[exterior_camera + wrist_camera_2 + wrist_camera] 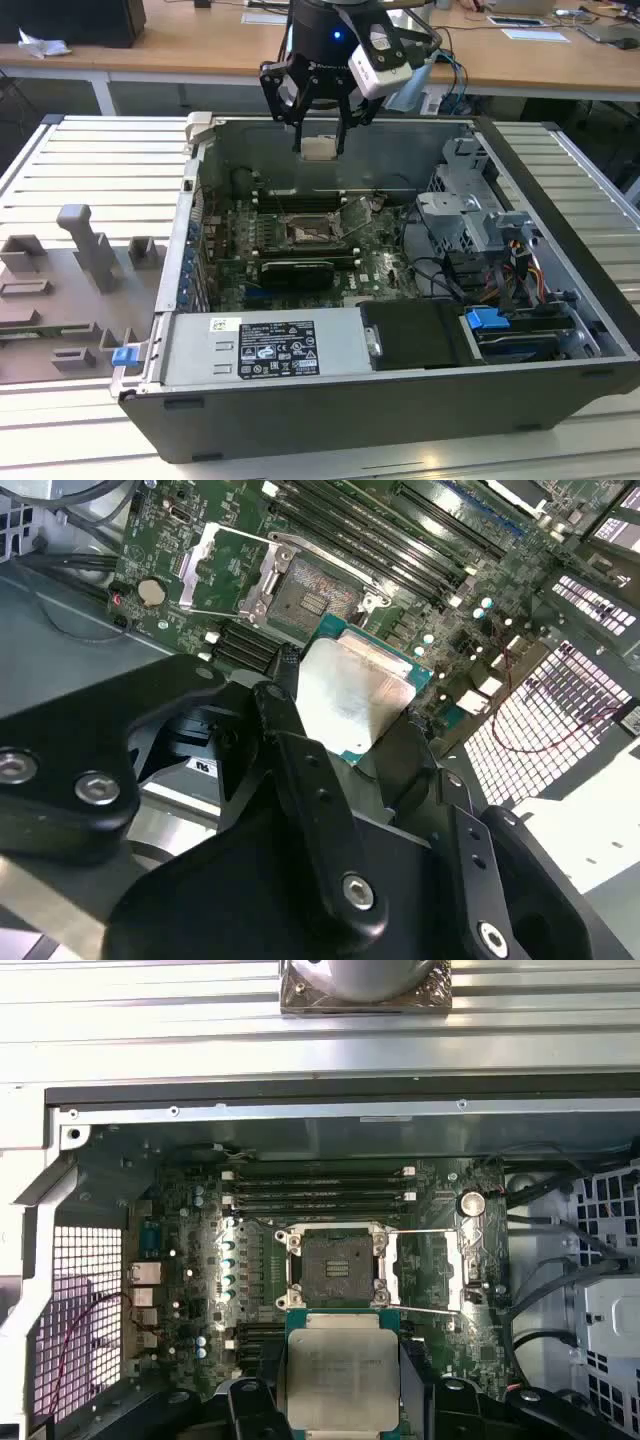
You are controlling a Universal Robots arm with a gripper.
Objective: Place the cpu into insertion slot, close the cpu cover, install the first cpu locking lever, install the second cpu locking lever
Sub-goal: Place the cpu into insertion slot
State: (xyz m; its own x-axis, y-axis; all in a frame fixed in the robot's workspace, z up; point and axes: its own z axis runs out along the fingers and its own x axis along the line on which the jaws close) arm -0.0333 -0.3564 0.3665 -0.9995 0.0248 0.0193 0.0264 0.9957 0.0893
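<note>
My gripper (pixel 318 140) hangs over the board in the open computer case (pixel 560 170), shut on the cpu (pixel 318 149), a flat pale silver square. In both wrist views the cpu (pixel 340 1372) (pixel 352 692) sits level between my two black fingers (pixel 262 1392) (pixel 288 735), well above the green board. The insertion slot (pixel 335 1264) (pixel 308 596) (pixel 306 234) is bare, with a dark centre and a silver rim. The cpu cover (pixel 428 1270) (pixel 222 568) (pixel 356 214) stands swung open beside the slot. The cpu is apart from the slot.
Long black memory slots (pixel 320 1188) run just beyond the socket, and a long black card (pixel 297 270) lies in front of it. A labelled metal box (pixel 265 348), a drive cage (pixel 470 215) and cables (pixel 520 270) crowd the case. A grey fixture tray (pixel 70 270) stands outside.
</note>
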